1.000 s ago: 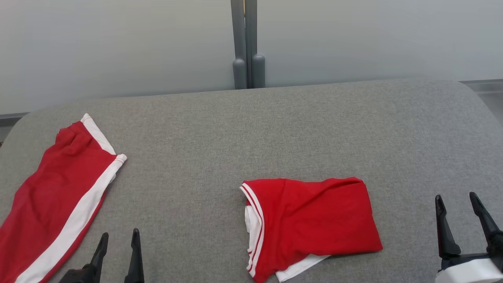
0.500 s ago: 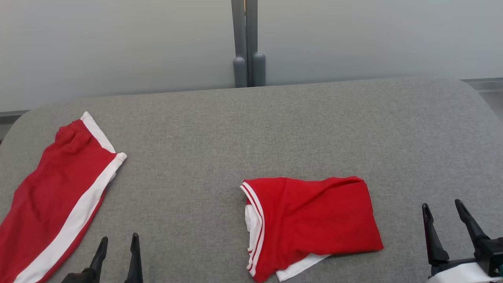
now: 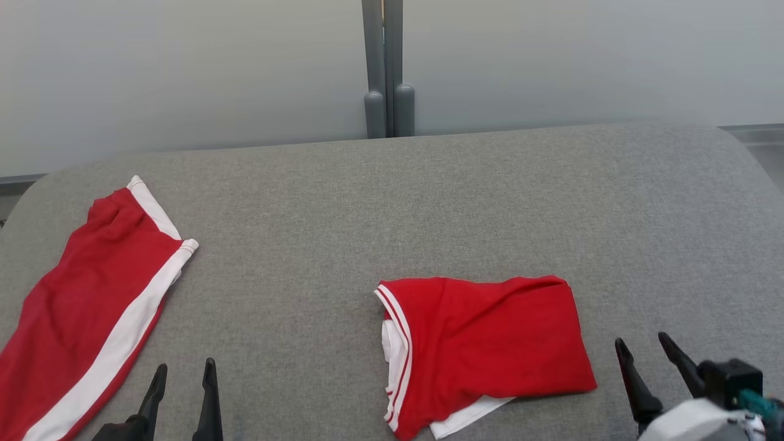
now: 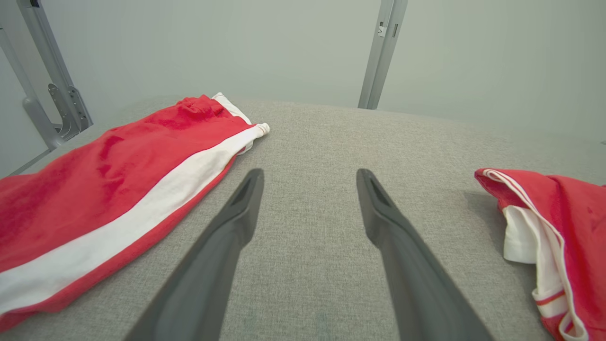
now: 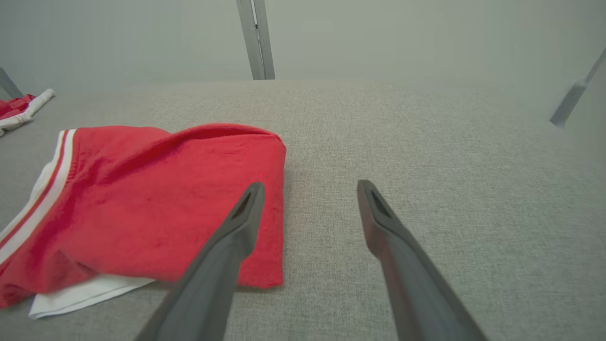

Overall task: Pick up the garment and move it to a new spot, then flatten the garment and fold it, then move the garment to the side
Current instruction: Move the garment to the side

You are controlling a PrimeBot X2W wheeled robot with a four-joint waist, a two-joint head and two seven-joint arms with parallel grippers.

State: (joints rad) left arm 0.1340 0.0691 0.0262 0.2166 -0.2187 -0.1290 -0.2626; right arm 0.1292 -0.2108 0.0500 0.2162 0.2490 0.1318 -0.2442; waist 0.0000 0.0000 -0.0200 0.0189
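Just left of the right gripper (image 3: 642, 342) lies one folded red garment (image 3: 490, 343). It rests flat on the grey table (image 3: 367, 214). Its left edge has white trim with thin red lines. A bit of white cloth pokes out under its near edge.

The right gripper has two dark fingers (image 5: 232, 246). They are spread wide, with nothing between them. From the head, a little strip of grey table shows between this gripper and the garment. From the right wrist, one finger crosses in front of the garment's near right corner. I cannot tell if it touches the cloth.

The left gripper (image 3: 187, 365) has two dark fingers too, so that makes four fingers on two grippers. Its fingers are also spread wide and hold nothing. Bare grey table shows between them.

A second red cloth, the striped red garment (image 3: 86, 306), lies close by on the left of the left gripper. It is spread out long, not folded, with one wide white stripe down its side. The folded red garment is well away to the right of the left gripper.

So there are two red garments on one table. Far ahead of both grippers, past the table's back edge, stand two grey posts (image 3: 374, 113) with round tops, side by side against a pale wall (image 3: 184, 73).
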